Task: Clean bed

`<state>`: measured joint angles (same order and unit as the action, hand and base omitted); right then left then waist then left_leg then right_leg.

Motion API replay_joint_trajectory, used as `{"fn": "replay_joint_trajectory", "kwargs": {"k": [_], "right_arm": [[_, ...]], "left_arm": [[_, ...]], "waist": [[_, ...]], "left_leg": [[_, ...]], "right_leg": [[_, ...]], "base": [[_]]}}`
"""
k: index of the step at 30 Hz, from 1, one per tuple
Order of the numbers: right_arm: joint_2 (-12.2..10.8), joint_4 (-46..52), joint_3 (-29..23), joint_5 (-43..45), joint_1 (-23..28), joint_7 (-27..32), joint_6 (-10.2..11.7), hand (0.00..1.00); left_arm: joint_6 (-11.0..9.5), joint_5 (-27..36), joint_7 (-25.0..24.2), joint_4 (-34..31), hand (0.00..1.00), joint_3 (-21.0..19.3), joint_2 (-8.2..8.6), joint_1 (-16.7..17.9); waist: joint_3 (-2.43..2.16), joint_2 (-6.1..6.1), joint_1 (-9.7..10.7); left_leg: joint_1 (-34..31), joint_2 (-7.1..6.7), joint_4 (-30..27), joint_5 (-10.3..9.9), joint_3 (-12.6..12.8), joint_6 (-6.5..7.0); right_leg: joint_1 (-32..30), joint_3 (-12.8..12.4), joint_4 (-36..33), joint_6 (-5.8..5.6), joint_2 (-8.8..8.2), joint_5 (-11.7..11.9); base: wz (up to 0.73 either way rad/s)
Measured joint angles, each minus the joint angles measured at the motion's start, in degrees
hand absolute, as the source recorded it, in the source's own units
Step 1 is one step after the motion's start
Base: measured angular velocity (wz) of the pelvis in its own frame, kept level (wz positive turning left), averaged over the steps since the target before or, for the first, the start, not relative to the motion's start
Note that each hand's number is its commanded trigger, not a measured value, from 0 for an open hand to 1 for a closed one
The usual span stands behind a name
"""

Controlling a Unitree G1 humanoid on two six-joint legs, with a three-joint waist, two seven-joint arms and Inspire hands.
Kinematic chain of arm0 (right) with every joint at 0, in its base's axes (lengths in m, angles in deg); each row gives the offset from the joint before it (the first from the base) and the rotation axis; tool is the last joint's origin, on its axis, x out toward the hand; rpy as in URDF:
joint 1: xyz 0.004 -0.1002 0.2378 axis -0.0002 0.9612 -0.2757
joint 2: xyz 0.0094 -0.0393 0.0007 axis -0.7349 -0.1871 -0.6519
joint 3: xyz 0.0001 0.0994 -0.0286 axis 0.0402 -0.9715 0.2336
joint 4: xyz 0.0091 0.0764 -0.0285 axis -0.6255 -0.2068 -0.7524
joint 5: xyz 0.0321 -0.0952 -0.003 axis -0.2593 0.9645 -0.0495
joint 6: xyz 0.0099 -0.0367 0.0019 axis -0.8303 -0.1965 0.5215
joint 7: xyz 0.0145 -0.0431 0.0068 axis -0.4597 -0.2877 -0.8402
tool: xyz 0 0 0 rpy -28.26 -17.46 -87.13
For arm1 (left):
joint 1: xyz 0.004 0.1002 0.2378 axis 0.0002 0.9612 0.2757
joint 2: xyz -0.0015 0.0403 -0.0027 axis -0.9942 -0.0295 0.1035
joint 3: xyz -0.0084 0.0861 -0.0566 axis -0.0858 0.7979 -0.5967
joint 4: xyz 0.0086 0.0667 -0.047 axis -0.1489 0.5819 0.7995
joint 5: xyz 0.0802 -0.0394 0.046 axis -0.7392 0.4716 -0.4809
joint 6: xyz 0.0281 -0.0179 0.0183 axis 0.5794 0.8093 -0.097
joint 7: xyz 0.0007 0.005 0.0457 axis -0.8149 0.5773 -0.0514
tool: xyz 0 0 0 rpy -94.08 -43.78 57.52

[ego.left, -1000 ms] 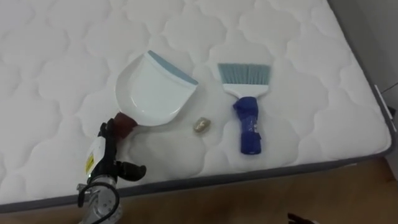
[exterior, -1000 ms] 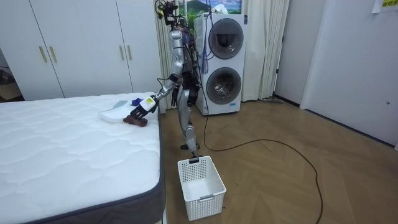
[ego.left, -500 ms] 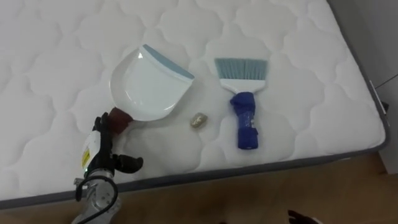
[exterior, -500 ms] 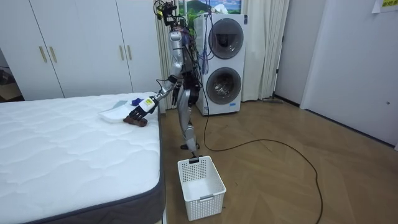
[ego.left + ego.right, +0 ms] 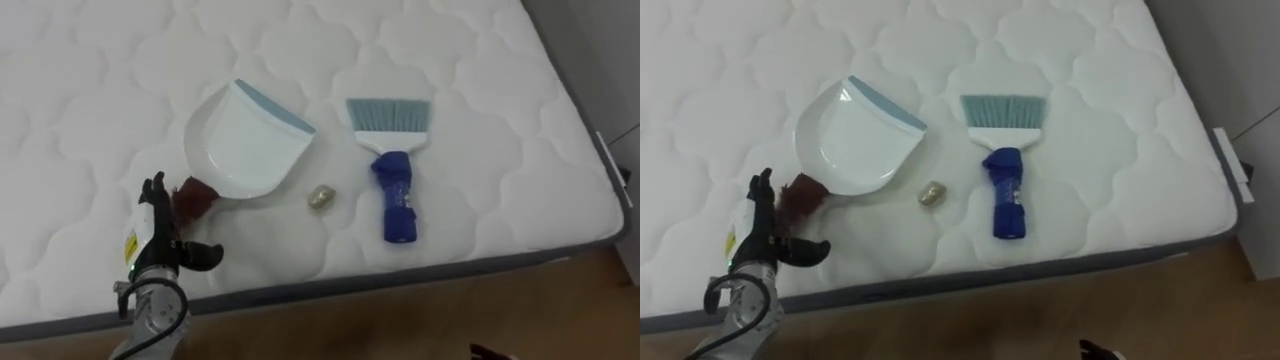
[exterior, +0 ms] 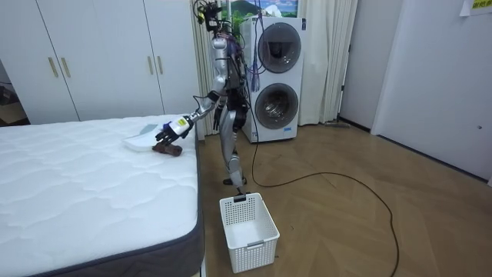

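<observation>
Bed point(image 5: 500, 90): white quilted mattress; I am looking down at its near edge.
Dustpan point(image 5: 245, 145): white, lying on the bed left of centre, dark red handle toward the lower left.
Brush point(image 5: 395, 165): blue handle, bristles up-frame, right of the dustpan, apart from it.
Scrap point(image 5: 320, 197): small tan lump between the two.
Left hand point(image 5: 150, 240): lower left, fingers straight, thumb spread, beside the handle, holding nothing.
Right hand point(image 5: 487, 352): dark tip at the bottom edge; I cannot tell its state.

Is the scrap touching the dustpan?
Apart. The left eye view shows a strip of bare mattress between the scrap and the dustpan.
</observation>
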<state>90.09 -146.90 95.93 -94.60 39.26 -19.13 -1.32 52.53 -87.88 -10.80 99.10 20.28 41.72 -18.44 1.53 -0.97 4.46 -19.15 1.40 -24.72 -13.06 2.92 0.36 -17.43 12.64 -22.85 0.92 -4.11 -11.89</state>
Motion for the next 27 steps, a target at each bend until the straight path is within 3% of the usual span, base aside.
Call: {"fn": "replay_joint_trajectory", "kwargs": {"k": [12, 18, 27], "right_arm": [[0.6, -0.1, 0.1, -0.4, 0.0, 0.0, -0.5, 0.0], [0.9, 0.0, 0.0, -1.0, 0.5, 0.1, -0.7, 0.0], [1.1, -0.2, 2.9, -1.2, 0.5, 1.5, -1.6, 0.0]], "left_arm": [[0.1, 0.1, 0.0, 1.6, 0.0, 0.0, -0.11, -0.1], [0.8, 0.8, -1.4, 4.5, 0.0, 0.0, -0.38, -2.5], [2.0, 11.7, -4.1, 10.5, 0.0, 0.0, -1.59, -7.3]], "waist": [[0.41, 0.51, 0.0], [0.5, 0.58, 0.5], [0.72, 0.89, 1.4]], "left_leg": [[-0.2, -0.02, 0.1, 0.0, -0.1, 0.01], [-1.2, -0.27, -0.1, 0.0, 0.2, 0.01], [-2.6, -0.3, -1.1, 0.0, 1.6, 0.01]], "right_leg": [[-0.6, -0.1, -0.6, -0.05, -0.06, -0.1], [-2.4, -0.3, -2.6, 0.22, -0.75, -0.9], [-4.5, -1.7, -4.4, 0.15, -0.88, -1.6]], "base": [[0.0], [0.0], [-0.03]]}}
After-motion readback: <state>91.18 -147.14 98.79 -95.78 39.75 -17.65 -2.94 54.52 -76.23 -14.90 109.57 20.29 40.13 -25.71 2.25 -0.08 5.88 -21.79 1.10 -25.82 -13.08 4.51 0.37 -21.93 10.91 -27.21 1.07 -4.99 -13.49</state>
